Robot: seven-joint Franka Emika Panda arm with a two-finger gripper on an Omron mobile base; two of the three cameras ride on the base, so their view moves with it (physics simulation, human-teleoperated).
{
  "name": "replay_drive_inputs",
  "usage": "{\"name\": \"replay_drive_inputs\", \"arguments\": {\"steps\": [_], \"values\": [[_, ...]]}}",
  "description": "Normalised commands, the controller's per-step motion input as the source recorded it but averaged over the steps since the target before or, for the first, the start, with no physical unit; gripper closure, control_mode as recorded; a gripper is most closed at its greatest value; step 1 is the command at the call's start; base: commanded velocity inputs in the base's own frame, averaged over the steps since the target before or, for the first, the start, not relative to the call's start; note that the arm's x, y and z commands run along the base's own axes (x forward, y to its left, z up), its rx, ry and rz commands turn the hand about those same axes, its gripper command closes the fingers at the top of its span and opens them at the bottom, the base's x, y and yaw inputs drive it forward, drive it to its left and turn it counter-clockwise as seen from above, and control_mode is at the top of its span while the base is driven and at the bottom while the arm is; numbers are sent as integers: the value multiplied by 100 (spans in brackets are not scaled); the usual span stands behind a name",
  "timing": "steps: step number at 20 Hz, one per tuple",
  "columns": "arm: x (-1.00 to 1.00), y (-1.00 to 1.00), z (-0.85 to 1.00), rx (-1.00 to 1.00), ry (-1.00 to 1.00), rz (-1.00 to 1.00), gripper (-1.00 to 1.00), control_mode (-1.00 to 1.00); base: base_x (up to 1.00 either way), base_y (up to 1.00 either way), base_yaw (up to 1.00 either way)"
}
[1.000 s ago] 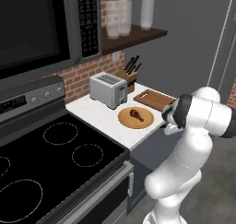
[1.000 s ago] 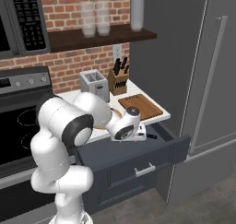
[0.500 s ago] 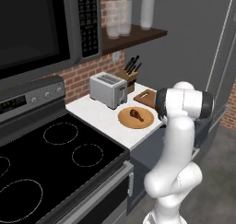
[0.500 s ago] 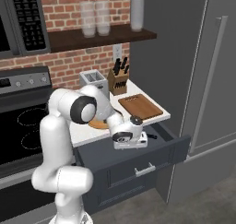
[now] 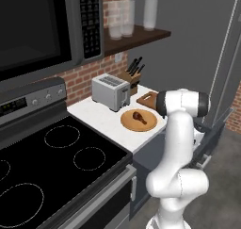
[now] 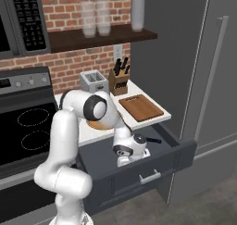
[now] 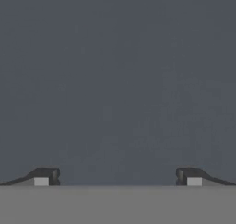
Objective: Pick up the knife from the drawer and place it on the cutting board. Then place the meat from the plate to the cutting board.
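- A wide slate-grey drawer [image 6: 139, 171] stands pulled out below the white counter [image 6: 157, 112], its silver bar handle [image 6: 149, 176] facing front
- Inside the drawer, a small knife [image 6: 152, 140] with a dark handle lies toward the back right, just right of the robot's white hand; its blade is too small to make out
- On the counter above the drawer, a rectangular reddish-brown cutting board [image 6: 140, 107] lies bare, near the counter's right edge
- Left of the cutting board sits a round tan plate [image 5: 138, 119], and on it rests the meat [image 5: 138, 115], a small dark-brown drumstick-shaped piece, near the plate's middle
- Behind the cutting board, against the brick wall, stand a wooden knife block [image 6: 119, 80] and, to its left, a silver toaster [image 6: 94, 81]
- Three tall glasses [image 6: 95, 18] line the dark shelf above the counter
- The white arm bends sharply at the elbow and reaches down into the drawer, wrist pointing toward the drawer floor
- The gripper [image 7: 117, 178] hangs over plain grey drawer bottom, its two dark fingertips [image 7: 46, 176] spread wide apart with nothing between them; the claw is released
- The knife lies apart from the fingertips, beside the hand rather than under it
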Motion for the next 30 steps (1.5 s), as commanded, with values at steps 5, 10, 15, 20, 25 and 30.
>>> {"name": "replay_drive_inputs", "arguments": {"steps": [5, 10, 15, 20, 25, 30], "values": [[-100, -100, -17, 2, 11, 0, -100, -100, 0, 0, 0], [-50, -80, 5, 6, 3, 5, -100, -100, 0, 0, 0], [28, -5, 74, 10, -3, 12, -100, -100, 0, 0, 0], [70, 2, 75, 14, -6, 6, -100, -100, 0, 0, 0], [62, 0, 21, 9, 3, -6, -100, -100, 0, 0, 0], [51, 2, -5, 8, 7, -33, -100, -100, 0, 0, 0]]}}
